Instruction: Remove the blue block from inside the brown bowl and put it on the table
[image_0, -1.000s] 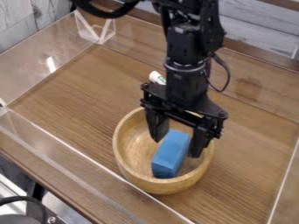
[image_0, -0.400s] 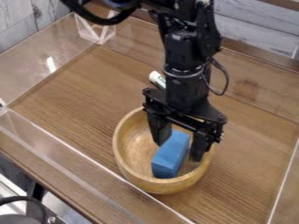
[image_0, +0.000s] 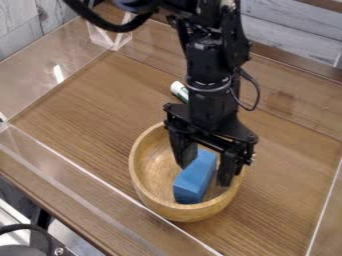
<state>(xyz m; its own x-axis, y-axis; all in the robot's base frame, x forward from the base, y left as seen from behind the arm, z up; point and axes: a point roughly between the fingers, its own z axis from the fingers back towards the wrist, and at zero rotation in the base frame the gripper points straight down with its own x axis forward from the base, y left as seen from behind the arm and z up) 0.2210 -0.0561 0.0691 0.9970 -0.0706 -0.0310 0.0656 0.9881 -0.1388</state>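
Near the front edge of the table (image_0: 94, 110), a round, thick-rimmed wooden bowl (image_0: 150, 175) sits close to the clear plastic wall (image_0: 40, 160). Bare wood-grain surface stretches wide behind and to the left. Inside the bowl lies a smooth, bright blue block (image_0: 195, 180), oblong and tilted against the curve. A black gripper (image_0: 206, 160) points down into the bowl, fingers spread wide either side of the block's upper end.

We note: table (image_0: 94, 110) brown wood grain, satin sheen; walls (image_0: 34, 75) clear glossy acrylic; bowl (image_0: 150, 150) pale smooth wood; block (image_0: 197, 180) plain blue, smooth; gripper (image_0: 207, 160) matt black.
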